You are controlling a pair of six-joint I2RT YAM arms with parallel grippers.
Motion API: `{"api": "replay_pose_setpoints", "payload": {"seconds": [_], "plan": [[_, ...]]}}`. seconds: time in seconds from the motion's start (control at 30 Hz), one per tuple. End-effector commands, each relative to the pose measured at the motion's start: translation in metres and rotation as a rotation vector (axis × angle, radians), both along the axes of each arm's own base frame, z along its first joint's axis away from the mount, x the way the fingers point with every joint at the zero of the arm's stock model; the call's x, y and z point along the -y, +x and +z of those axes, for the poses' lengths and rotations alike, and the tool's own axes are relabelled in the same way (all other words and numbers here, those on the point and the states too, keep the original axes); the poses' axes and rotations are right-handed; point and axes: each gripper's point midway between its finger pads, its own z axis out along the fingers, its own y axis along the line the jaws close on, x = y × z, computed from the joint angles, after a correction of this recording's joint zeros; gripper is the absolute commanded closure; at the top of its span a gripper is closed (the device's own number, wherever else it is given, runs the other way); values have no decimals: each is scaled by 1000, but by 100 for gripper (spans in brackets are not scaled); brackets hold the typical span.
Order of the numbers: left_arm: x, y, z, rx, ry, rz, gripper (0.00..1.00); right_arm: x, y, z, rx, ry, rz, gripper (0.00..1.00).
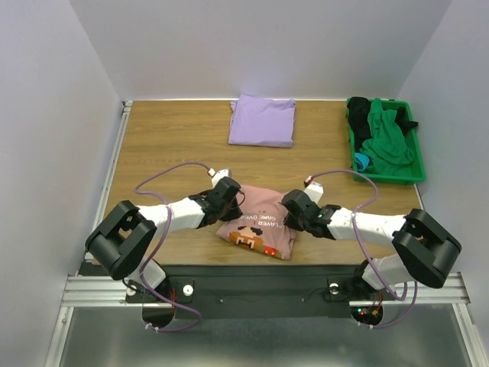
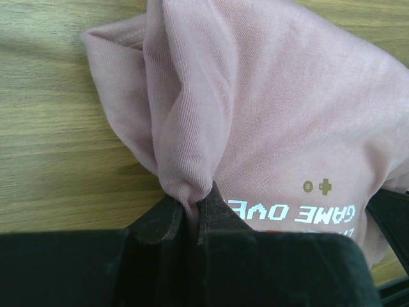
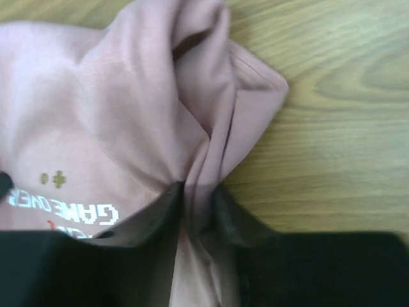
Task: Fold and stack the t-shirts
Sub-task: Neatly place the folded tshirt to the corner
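Left side taken: the left pincer [image 2: 192, 206] is clamped and the right pincer [image 3: 198, 195] is still closing, each on a bunched fold at opposite edges of the pink shirt [image 1: 256, 225]. It lies folded, print up, near the front of the tabletop [image 1: 168, 145]. The lavender shirt [image 1: 263, 120] rests folded well apart at the far side. The cloth looks light, soft and limp. It would likely sag or slide unless held by its edges, both sides together.
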Motion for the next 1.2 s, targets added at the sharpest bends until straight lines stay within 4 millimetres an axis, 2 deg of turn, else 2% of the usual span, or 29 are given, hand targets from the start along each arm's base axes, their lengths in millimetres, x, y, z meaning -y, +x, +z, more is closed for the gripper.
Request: {"api": "replay_pose_setpoints", "payload": {"seconds": [0.0, 0.03, 0.1, 0.13, 0.2, 0.23, 0.27, 0.3, 0.4, 0.43, 0.47, 0.5, 0.53, 0.6, 0.63, 0.67, 0.7, 0.73, 0.8, 0.87, 0.9, 0.93, 0.97, 1.0, 1.03, 1.07, 1.1, 1.13, 1.17], "plan": [[-1, -10, 2, -20, 45, -60, 100, -30, 17, 20, 45, 69, 55, 80], [1, -4, 9, -1, 41, -58, 100, -32, 24, 26, 70, 60, 57, 89], [4, 2, 18, 22, 46, -57, 100, -32, 36, 36, 107, 33, 74, 100], [6, 11, 30, 50, 49, -44, 100, -36, 46, 51, 144, 41, 70, 100], [9, 26, 49, 104, 63, -26, 100, -29, 65, 67, 207, 1, 50, 100], [8, 31, 54, 118, 74, -15, 100, -28, 71, 74, 231, -12, 41, 100], [8, 36, 60, 129, 82, -5, 100, -30, 80, 90, 270, -16, 43, 100], [9, 46, 74, 155, 96, 12, 100, -27, 87, 97, 295, -42, 45, 100], [15, 63, 95, 202, 108, 17, 100, -27, 109, 127, 361, -52, 31, 100], [20, 75, 115, 240, 86, 29, 100, -26, 116, 135, 377, -68, 45, 100], [22, 83, 126, 261, 79, 32, 100, -26, 122, 144, 393, -69, 43, 100], [25, 92, 132, 276, 83, 33, 100, -24, 137, 157, 417, -70, 27, 100], [27, 107, 155, 328, 79, 41, 100, -21, 145, 158, 422, -99, 35, 100], [29, 124, 165, 351, 100, 49, 100, -12, 163, 170, 441, -106, 13, 100], [30, 136, 186, 386, 91, 63, 100, -14, 173, 182, 461, -95, 15, 100], [26, 146, 192, 402, 105, 66, 100, -10, 181, 189, 475, -111, 19, 100], [26, 156, 191, 404, 118, 64, 100, -3, 194, 184, 465, -128, 8, 100], [31, 168, 210, 444, 90, 65, 100, -1, 206, 200, 495, -121, -8, 100], [25, 189, 221, 478, 98, 62, 100, 11, 224, 204, 502, -140, -21, 100], [31, 212, 234, 517, 92, 29, 100, 10, 247, 210, 512, -133, -11, 100], [30, 226, 223, 501, 109, 31, 100, 20, 259, 214, 518, -134, -25, 100], [31, 238, 243, 538, 91, 37, 100, 18, 269, 202, 498, -140, -15, 100], [32, 249, 231, 527, 114, 30, 100, 25, 283, 217, 528, -140, -31, 100], [30, 262, 247, 560, 95, 38, 100, 23, 293, 202, 505, -152, -10, 100], [31, 270, 248, 566, 93, 32, 100, 26, 298, 214, 527, -144, -23, 100], [31, 277, 248, 575, 92, 26, 100, 22, 311, 215, 536, -139, -8, 100], [31, 288, 234, 560, 101, 23, 100, 26, 320, 211, 533, -141, -7, 100], [28, 300, 242, 583, 86, 32, 100, 26, 328, 212, 542, -149, 1, 100], [28, 306, 242, 590, 81, 25, 100, 28, 335, 212, 545, -158, -6, 100]]}}
